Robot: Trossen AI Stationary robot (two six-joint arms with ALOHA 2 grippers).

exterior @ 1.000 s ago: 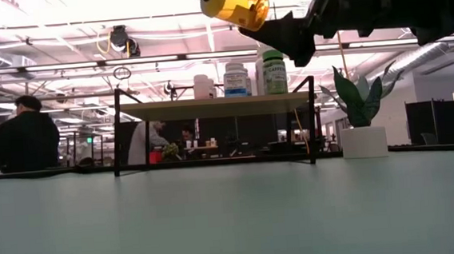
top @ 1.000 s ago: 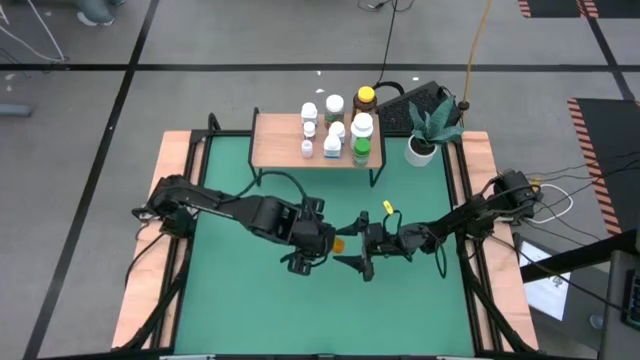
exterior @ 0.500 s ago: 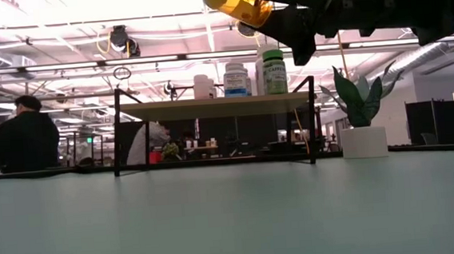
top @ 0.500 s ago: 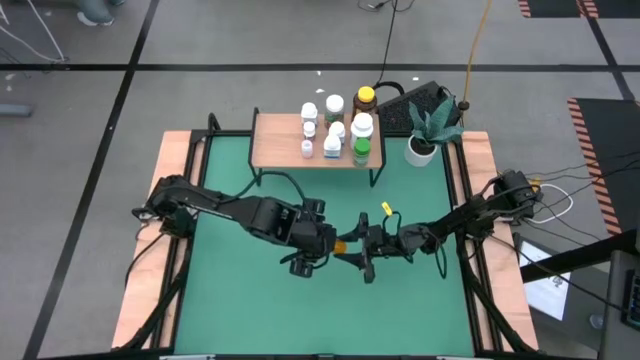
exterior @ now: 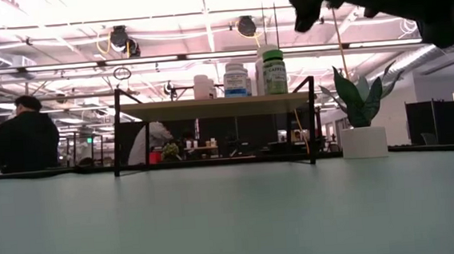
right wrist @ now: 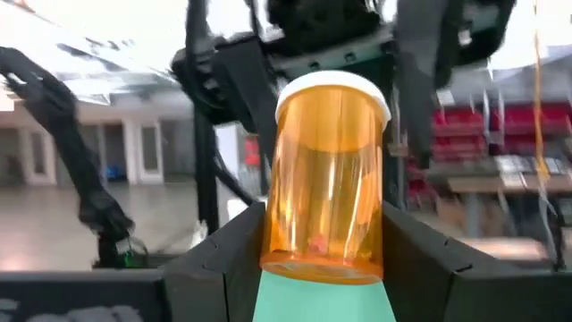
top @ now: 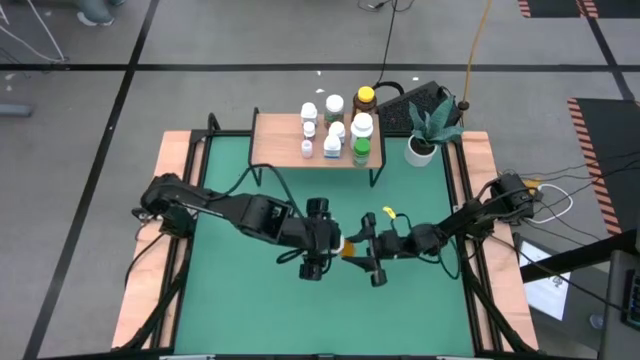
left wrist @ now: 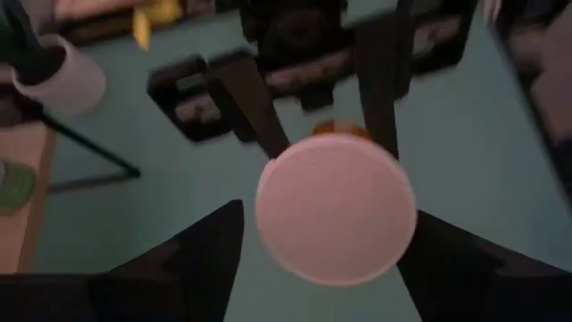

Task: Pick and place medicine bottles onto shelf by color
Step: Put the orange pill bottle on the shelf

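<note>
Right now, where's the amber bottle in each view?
High view: amber bottle at mid-table, between the left gripper and right gripper.
Low view: not in it.
Left wrist view: its white cap fills the centre.
Right wrist view: centre.
Shared landmark: the white plant pot.
</note>
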